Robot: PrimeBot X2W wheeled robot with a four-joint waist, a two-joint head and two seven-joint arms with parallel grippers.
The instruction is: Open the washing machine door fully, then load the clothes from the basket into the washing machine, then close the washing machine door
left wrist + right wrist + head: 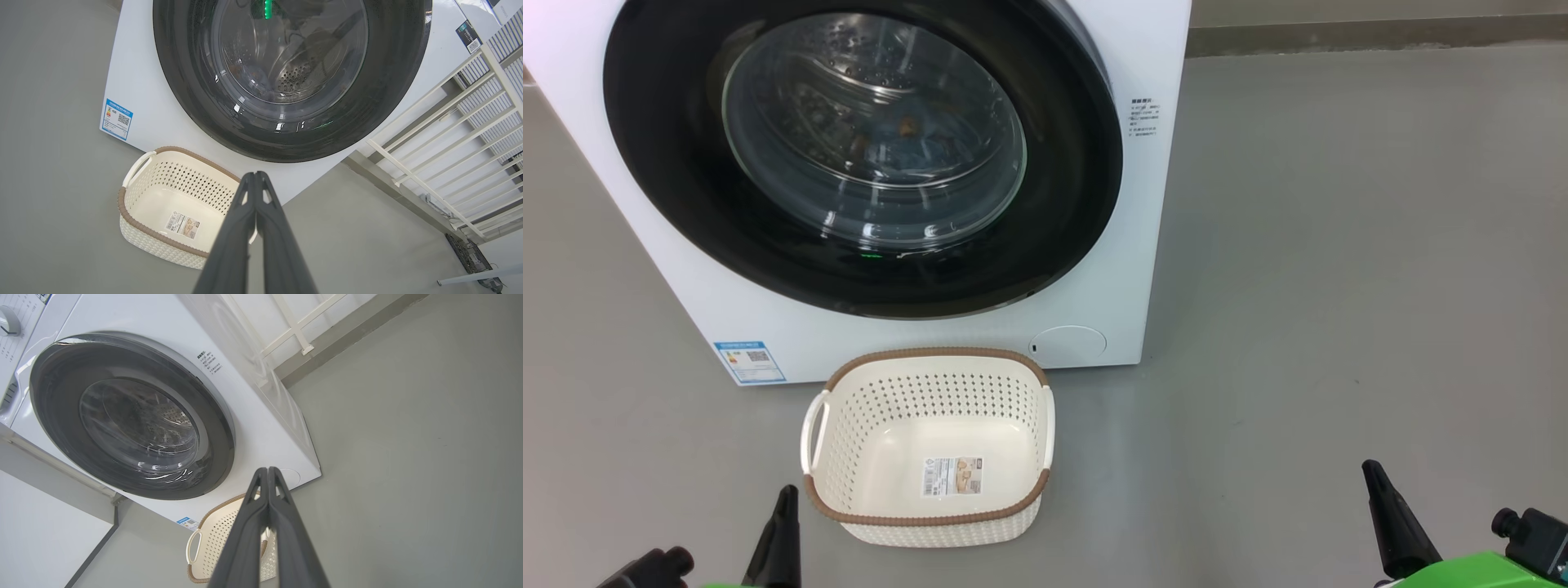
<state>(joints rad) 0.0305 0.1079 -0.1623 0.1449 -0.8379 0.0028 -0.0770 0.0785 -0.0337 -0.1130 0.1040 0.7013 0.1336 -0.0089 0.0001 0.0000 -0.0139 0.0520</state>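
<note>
**A:** What step is this? Washer is ahead of both claws and the door looks shut.

**B:** Last one, I reckon. Basket just right of the left claw is empty, and the clothes are ahead behind the glass. Left and right claw are pinched closed, holding nothing. Next, maybe press the door to check the latch.

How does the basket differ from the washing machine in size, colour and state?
The basket is small and cream with a brown rim; the washing machine is big and white. The basket lies open and empty; the washing machine has its door shut, with blue fabric behind the glass. Both stand on the grey floor.
</note>
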